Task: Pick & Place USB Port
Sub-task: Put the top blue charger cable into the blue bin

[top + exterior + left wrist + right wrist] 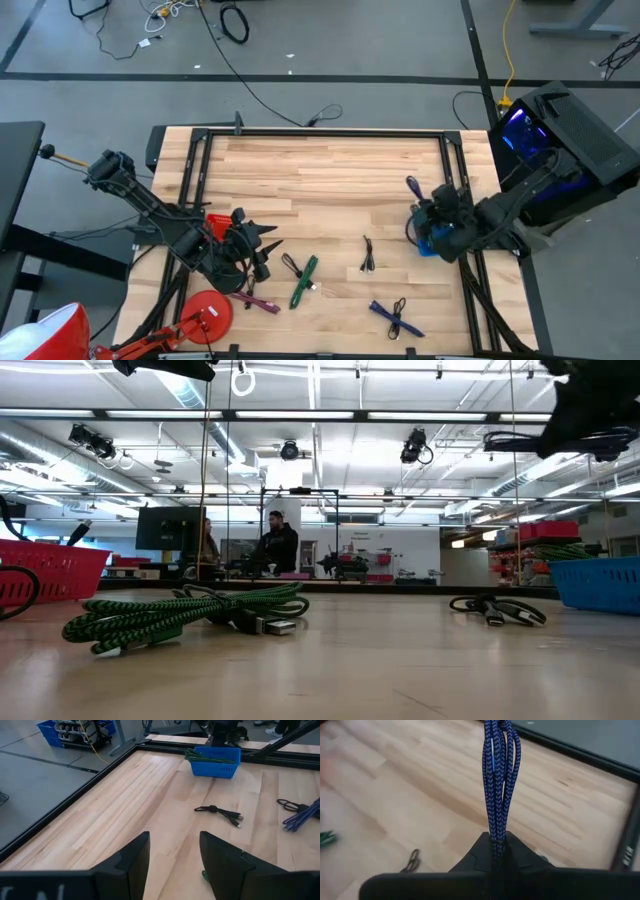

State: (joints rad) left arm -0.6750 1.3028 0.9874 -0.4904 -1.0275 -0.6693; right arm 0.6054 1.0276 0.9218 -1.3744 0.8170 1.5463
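My right gripper [497, 842] is above the table's right side, beside the blue basket [432, 244], and shut on a bundled blue braided USB cable [498, 775]. In the high view that cable [411, 186] pokes out of the gripper toward the far edge. My left gripper [172, 855] hovers open near the table's front left with nothing between its fingers. Loose on the wood lie a green cable [303, 281], a black cable [368, 254], another blue cable [395, 318] and a purple one [258, 300]. My right gripper pinches the blue cable bundle between its two shut fingers, several strands together [496, 831]. The bundle runs out past the fingertips in line with them. It is lifted clear of the table. How far back it reaches is hidden by the fingers.
The blue basket [215, 761] holds a green cable. A red basket [205, 315] stands midway along the left side. A small black cable [291, 265] lies close to my left gripper. Black frame rails [320, 133] border the table. The middle and far wood is bare.
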